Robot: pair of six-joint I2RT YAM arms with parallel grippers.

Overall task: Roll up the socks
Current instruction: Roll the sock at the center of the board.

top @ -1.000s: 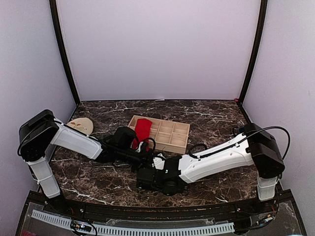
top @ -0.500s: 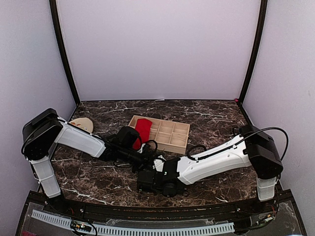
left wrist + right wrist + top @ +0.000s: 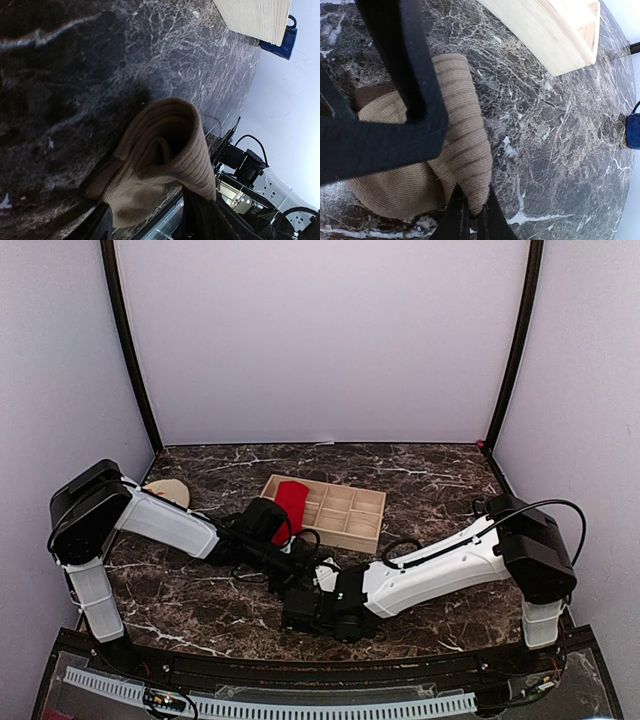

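The tan-brown sock lies as a loose roll on the dark marble table, near the front middle. In the top view both grippers hide it. My left gripper straddles the bundle, one finger on each side. My right gripper is shut on the tip of the sock's outer ribbed fold, which drapes over the bundle. The left gripper's black fingers cross over the sock in the right wrist view. The bright red sock lies in the left end of the wooden tray.
A wooden compartment tray stands just behind the grippers; its edge shows in the right wrist view. A round beige patterned disc lies at the left, partly behind the left arm. A small blue object sits at the table's right side.
Both arms have shifted only slightly, with the grippers staying close together. The red sock and the tray have not moved.
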